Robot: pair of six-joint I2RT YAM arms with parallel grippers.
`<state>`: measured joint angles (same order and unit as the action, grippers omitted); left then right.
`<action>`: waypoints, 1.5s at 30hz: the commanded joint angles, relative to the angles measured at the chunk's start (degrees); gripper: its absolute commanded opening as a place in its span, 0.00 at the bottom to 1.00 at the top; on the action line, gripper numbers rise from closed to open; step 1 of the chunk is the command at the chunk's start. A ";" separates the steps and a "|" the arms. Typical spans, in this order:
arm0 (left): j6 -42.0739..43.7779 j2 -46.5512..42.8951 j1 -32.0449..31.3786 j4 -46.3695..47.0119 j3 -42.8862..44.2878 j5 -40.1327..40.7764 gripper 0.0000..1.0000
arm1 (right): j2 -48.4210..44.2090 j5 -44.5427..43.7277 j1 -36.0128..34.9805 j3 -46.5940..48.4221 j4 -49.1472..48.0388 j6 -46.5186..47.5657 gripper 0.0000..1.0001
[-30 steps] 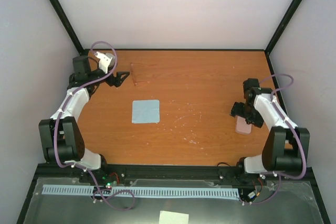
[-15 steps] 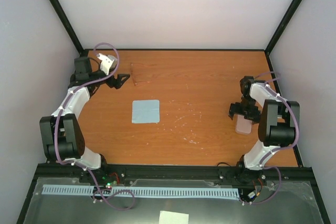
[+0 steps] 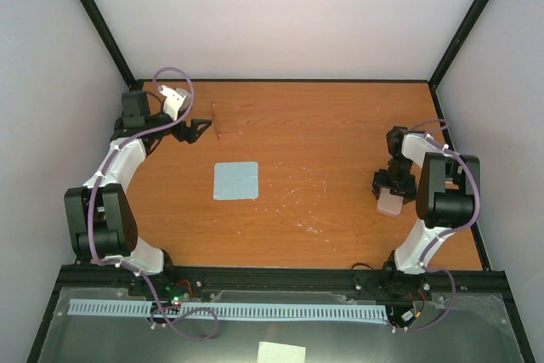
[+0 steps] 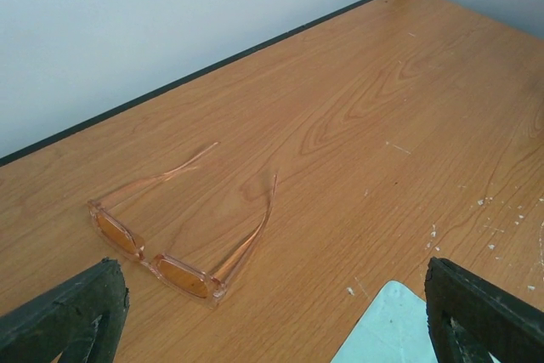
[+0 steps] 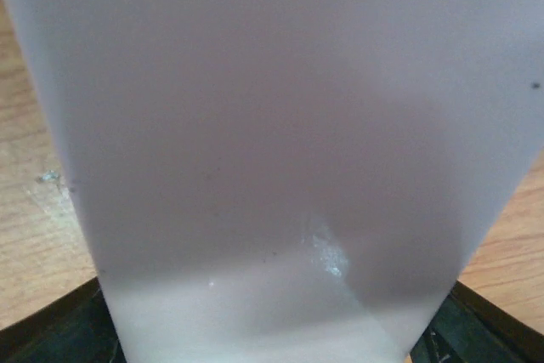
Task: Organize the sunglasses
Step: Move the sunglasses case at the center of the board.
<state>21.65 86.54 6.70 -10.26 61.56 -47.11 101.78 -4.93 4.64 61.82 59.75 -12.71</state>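
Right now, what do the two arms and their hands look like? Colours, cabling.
The left arm and right arm match: white link shells, black joints and bases, a purple cable looped along each. The left hand and right hand are black with two blocky fingers.

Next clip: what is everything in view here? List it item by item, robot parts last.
sunglasses: one, orange-amber lenses and thin frame, arms unfolded, far left of the table.
cloth: one, blue-grey, flat square, centre-left of the table.
case: one, pink, right side of the table, between the right pincer's fingers.
table: one, orange-brown wood, pale specks near the middle.
left pincer: one, black, open and empty, just short of the sunglasses.
right pincer: one, black, straddling the case; grip unclear.
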 commanded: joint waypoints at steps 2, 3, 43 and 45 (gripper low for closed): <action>1.66 0.45 -0.63 -0.98 2.36 -0.43 0.95 | 1.83 5.35 0.41 1.26 -0.11 0.36 0.72; 1.85 0.39 -0.63 -1.03 2.34 -0.51 0.95 | 1.93 6.40 0.45 1.65 0.18 -0.21 0.71; 9.58 -2.09 -2.88 -3.80 3.21 -3.75 0.99 | 17.13 18.42 -22.82 24.57 1.55 -25.25 1.00; 10.22 -1.71 -4.49 -5.36 4.96 -2.95 1.00 | 13.67 16.28 -22.69 24.76 2.95 -25.49 1.00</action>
<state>29.54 85.54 4.64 -12.62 61.78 -50.11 120.33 14.00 -17.56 86.50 66.41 -38.00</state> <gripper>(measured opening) 0.995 0.998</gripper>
